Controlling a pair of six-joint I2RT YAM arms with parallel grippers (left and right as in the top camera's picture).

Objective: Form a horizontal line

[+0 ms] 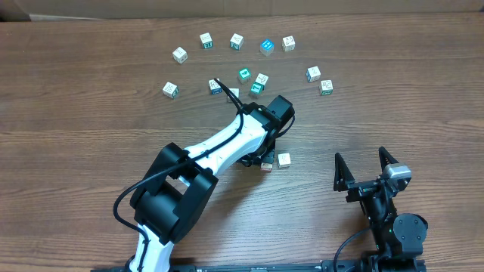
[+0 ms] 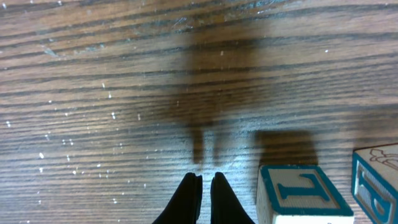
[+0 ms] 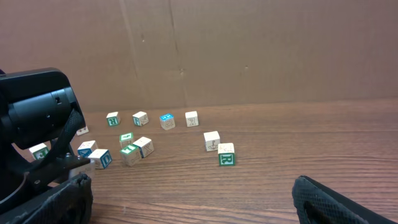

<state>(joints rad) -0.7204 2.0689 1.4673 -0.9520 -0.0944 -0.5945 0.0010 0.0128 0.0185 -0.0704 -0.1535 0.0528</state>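
Two small white cubes lie side by side on the wooden table: one (image 1: 284,159) in plain sight, the other (image 1: 266,165) half under my left arm. Whether a horizontal line carries on there is hidden by that arm. In the left wrist view my left gripper (image 2: 206,177) is shut on nothing, its tips just above the wood. A cube with a blue letter T (image 2: 301,194) sits just to its right, and another cube (image 2: 377,179) lies at the frame's edge. My right gripper (image 1: 361,156) stands open and empty near the front right.
Several loose cubes are scattered in an arc at the back, from one (image 1: 179,54) on the left to one (image 1: 326,87) on the right. A green R cube (image 3: 226,156) shows in the right wrist view. A cardboard wall (image 3: 249,50) backs the table.
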